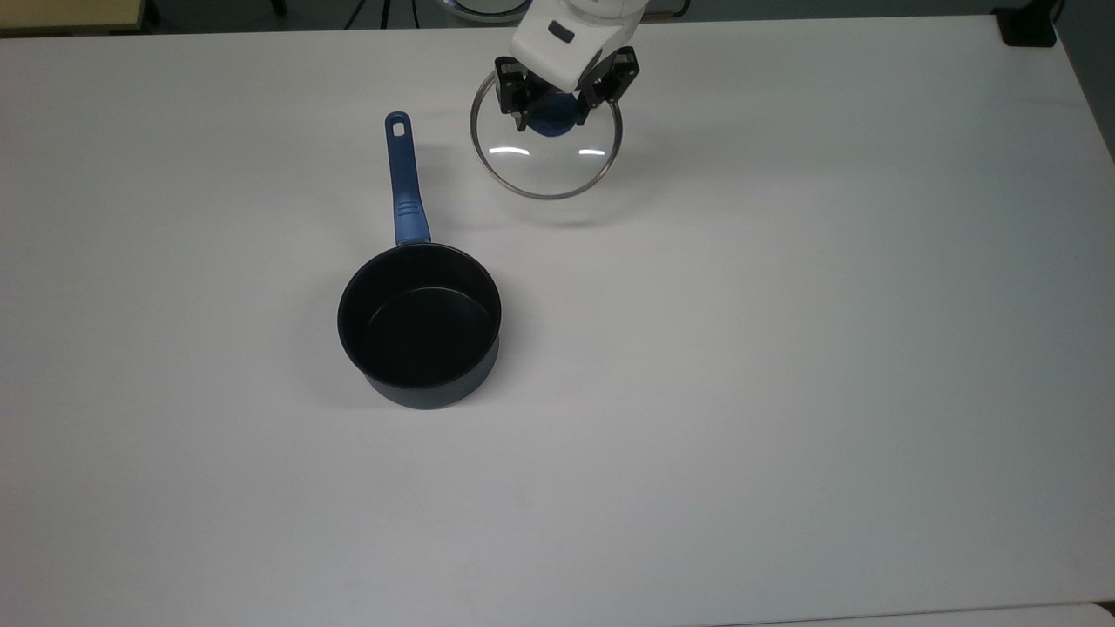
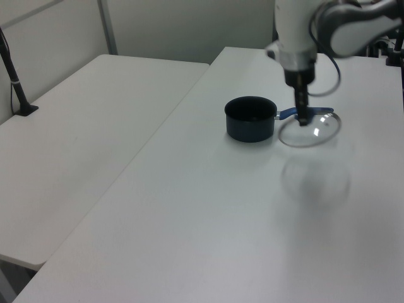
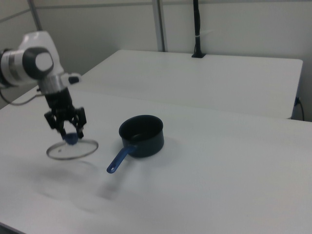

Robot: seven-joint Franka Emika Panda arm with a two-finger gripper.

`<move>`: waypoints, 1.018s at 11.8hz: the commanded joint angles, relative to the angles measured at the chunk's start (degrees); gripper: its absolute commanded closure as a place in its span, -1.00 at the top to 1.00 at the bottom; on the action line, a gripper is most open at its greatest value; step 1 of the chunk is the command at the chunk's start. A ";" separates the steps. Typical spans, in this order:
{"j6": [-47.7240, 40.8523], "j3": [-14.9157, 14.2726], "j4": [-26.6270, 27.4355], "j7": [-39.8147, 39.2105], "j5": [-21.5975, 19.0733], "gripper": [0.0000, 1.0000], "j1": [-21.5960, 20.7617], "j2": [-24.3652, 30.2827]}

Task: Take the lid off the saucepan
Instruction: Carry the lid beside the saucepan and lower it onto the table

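The pincer is clamped on the blue knob of the lid. Its two black fingers stand on both sides of the knob, close together, with the knob between them. The lid hangs from the pincer in the air, above the white tabletop, and it does not touch the tabletop. In the right view the lid is nearly level and its soft shadow lies on the tabletop below it. In the left view the lid also has a faint round shadow under it, apart from the disc itself.

The lid is a clear glass disc with a thin metal rim, and the tabletop shows through the glass. Two small bright reflections are on the glass in the top view.

The saucepan stands upright on the tabletop, open, with its black inside visible. Relative to the saucepan, the lid is well apart from it: in the top view it is above and to the right of the pot, to the right of the long blue handle. In the right view the lid is to the left of the saucepan, beside the handle, and in the left view it is to the right of the saucepan, in front of the handle.

The arm is white and comes down to the pincer from above.
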State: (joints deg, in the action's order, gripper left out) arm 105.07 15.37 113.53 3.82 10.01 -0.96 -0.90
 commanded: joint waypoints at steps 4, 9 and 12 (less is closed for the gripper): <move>16.48 -0.25 15.76 -2.15 4.58 0.00 5.35 1.71; 16.66 -0.25 14.54 1.00 4.67 1.00 6.32 0.64; 11.41 -0.16 9.02 1.63 3.88 1.00 5.53 0.90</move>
State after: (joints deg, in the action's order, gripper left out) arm 121.03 15.05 126.92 3.85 13.96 5.14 -0.95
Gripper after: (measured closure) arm 0.000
